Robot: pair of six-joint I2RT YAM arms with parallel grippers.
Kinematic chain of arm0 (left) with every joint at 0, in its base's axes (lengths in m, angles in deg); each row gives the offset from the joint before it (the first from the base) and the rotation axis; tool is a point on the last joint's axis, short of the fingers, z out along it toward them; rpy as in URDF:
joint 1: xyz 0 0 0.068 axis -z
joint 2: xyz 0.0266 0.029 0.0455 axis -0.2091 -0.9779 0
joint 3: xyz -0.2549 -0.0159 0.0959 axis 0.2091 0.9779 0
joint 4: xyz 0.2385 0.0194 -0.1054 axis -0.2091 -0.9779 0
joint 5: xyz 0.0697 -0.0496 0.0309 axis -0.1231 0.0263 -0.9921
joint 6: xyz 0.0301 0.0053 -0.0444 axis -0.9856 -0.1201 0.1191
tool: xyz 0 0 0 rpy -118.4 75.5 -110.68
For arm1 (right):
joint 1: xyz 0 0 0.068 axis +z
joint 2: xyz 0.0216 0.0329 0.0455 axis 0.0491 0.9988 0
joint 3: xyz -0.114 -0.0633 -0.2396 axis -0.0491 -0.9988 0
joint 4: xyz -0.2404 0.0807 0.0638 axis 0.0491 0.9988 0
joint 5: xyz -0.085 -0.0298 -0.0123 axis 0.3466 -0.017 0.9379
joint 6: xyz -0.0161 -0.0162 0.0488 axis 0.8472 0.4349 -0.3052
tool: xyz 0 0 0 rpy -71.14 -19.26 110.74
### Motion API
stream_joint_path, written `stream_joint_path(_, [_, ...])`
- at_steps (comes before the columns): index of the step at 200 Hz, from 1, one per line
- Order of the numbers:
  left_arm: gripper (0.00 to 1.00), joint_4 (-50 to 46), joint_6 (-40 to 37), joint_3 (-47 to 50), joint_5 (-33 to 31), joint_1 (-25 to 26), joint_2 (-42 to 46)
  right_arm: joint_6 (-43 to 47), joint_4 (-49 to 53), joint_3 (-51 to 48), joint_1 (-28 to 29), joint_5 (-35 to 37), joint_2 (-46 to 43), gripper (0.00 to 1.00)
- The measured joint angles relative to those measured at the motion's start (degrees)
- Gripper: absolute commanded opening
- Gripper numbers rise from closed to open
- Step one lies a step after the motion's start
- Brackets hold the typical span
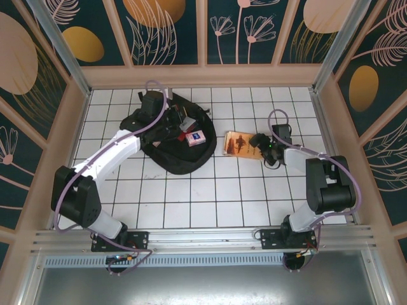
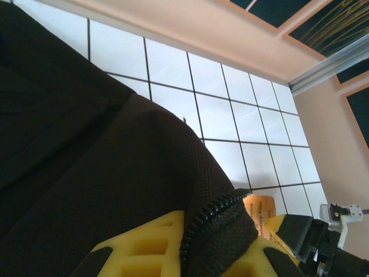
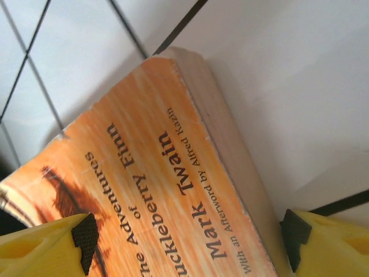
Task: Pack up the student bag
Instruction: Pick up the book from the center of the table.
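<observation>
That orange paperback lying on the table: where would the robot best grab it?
Probably the pale page edge of the book, coming in from the right arm's side. The book lies flat on the table, so its broad cover gives no hold from above. That edge faces the open right gripper, whose fingers stand on either side of it.

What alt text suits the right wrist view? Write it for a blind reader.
An orange paperback, The Adventures of Huckleberry Finn by Mark Twain, lies flat on the white tiled table. The yellow right claw stands open astride the book, not closed on it.
</observation>
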Motion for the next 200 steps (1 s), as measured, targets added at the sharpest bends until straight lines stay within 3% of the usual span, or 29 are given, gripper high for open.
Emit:
stream_joint_path(46, [0.00, 0.7, 0.6, 0.0, 2.4, 1.3, -3.2, -0.6, -4.1, -0.5, 3.8, -5.3, 1.1, 0.82])
stream_joint_path(112, [0.00, 0.7, 0.6, 0.0, 2.7, 1.3, -4.2, 2.9, -1.3, 4.9, 6.4, -5.9, 1.1, 0.79])
stream_joint_path(200, [0.00, 0.6, 0.6, 0.0, 2.6, 1.3, -4.2, 1.1, -1.9, 16.1, 10.3, -7.1, -1.4, 0.77])
